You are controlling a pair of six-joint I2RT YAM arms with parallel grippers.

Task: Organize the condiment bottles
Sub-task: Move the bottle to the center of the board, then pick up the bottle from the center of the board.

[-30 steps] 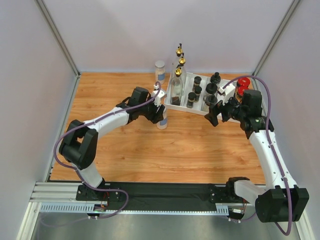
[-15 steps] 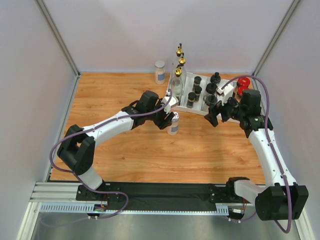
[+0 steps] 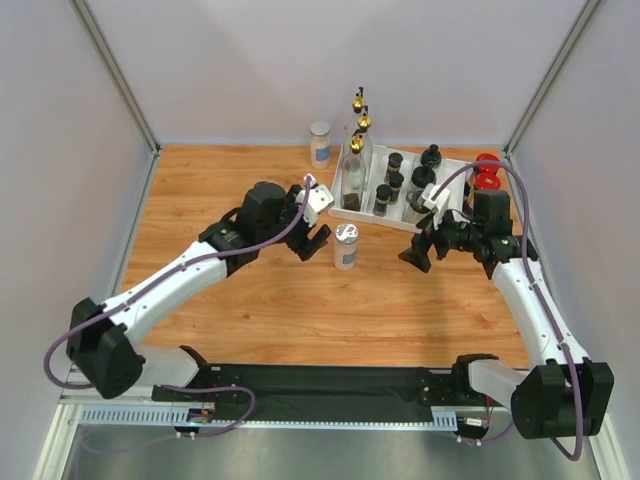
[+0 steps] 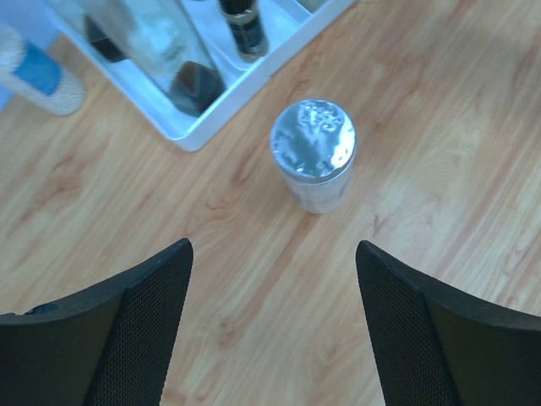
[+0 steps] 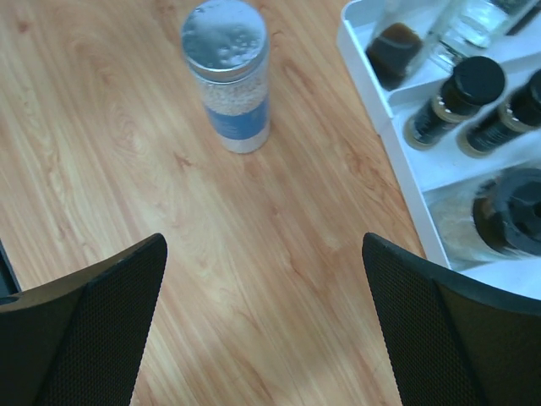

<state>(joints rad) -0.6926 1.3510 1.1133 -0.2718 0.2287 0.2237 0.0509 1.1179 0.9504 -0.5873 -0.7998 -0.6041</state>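
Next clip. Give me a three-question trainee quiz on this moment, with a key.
1. True or false: the silver-lidded jar stands upright on the table, outside the white tray.
2. Which is nearer that jar? A) left gripper B) right gripper
3. What colour are the spouts of the tall bottles?
Key: 1 true; 2 A; 3 gold.

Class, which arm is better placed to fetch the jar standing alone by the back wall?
Left. The open left gripper and the jar lie left of the tray; the right gripper would have to cross the tall bottles.
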